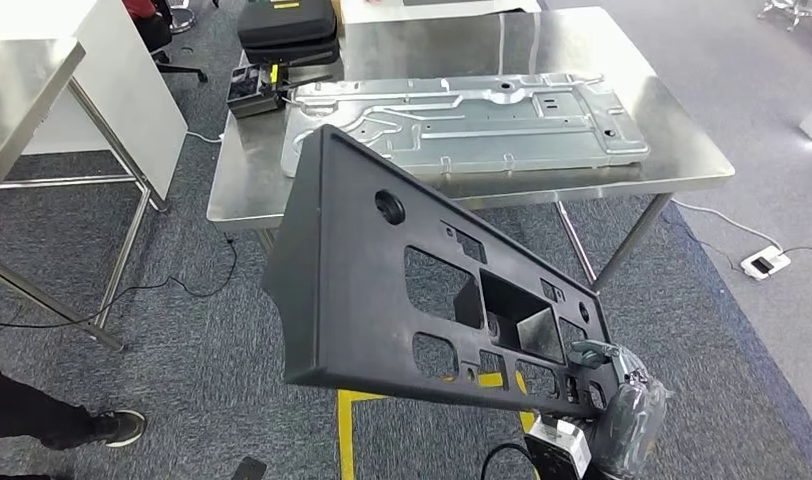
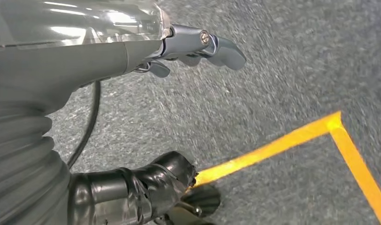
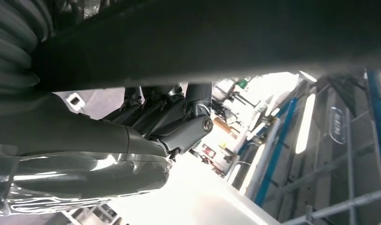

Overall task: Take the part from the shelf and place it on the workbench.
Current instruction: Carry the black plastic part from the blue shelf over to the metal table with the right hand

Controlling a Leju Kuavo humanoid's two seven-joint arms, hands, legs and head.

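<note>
A large black plastic part with several cut-outs hangs tilted in the air in front of me, short of the steel workbench. My right hand grips its near lower corner. In the right wrist view the part's dark edge runs across above my right hand, whose fingers lie against it. My left hand hangs over the grey carpet and holds nothing.
A silver stamped metal panel covers much of the workbench, with a black case and a small black-and-yellow box at its far left. A white table stands left. A person's shoe, a power strip and yellow tape are on the floor.
</note>
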